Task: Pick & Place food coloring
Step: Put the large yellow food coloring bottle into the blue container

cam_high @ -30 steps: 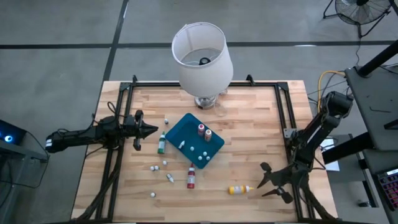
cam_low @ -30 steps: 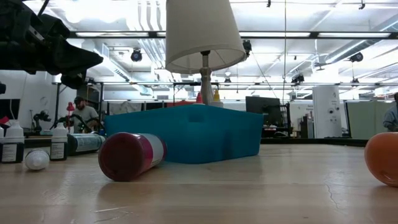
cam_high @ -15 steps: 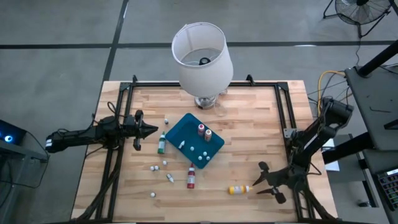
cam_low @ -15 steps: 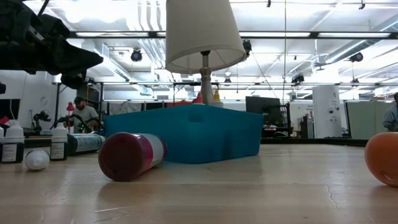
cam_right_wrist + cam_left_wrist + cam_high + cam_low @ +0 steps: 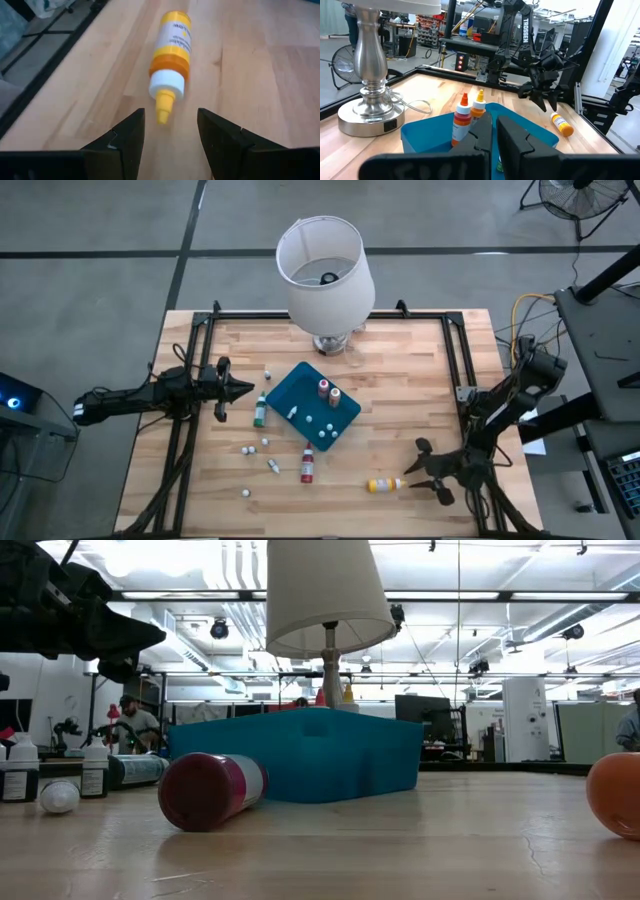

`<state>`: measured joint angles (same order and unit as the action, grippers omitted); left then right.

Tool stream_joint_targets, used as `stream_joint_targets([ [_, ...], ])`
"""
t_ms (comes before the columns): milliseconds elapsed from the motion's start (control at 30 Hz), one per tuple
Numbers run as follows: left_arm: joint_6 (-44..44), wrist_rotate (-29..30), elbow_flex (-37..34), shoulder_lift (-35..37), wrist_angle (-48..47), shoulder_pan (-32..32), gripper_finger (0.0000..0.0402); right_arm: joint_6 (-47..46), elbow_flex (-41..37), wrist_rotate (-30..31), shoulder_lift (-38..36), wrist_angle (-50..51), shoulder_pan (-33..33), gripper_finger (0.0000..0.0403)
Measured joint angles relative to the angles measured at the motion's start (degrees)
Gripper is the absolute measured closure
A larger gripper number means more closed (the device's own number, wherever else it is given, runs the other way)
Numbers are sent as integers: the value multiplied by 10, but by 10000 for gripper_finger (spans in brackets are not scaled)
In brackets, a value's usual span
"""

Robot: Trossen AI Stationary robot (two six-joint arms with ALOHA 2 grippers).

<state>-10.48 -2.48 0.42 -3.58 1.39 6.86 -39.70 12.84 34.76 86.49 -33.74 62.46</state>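
A yellow food coloring bottle (image 5: 172, 47) lies on its side on the wood table near the front right, its narrow tip (image 5: 163, 107) pointing at my right gripper (image 5: 167, 125). That gripper (image 5: 415, 473) is open, its fingers standing on either side of the tip without touching it. A red bottle (image 5: 308, 467) and a green one (image 5: 260, 412) also lie on the table. Two more bottles (image 5: 328, 390) stand upright in the teal tray (image 5: 300, 385). My left gripper (image 5: 245, 389) is shut and hangs level at the table's left, holding nothing.
A lamp with a white shade (image 5: 325, 270) stands at the far middle. Small white caps (image 5: 247, 450) and a tiny bottle (image 5: 272, 466) lie scattered left of the red bottle. Black frame rails (image 5: 462, 380) run along the table's sides.
My right gripper has sunk toward the table and tipped further down. It has also crept toward the table's left, closer to the yellow bottle's tip, and has stayed open. The bottle has not moved.
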Motion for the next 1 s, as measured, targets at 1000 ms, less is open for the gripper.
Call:
stream_joint_targets([
  [1000, 0, 0, 0, 0, 0, 0, 402, 13, 9, 77, 149, -207, 8, 224],
])
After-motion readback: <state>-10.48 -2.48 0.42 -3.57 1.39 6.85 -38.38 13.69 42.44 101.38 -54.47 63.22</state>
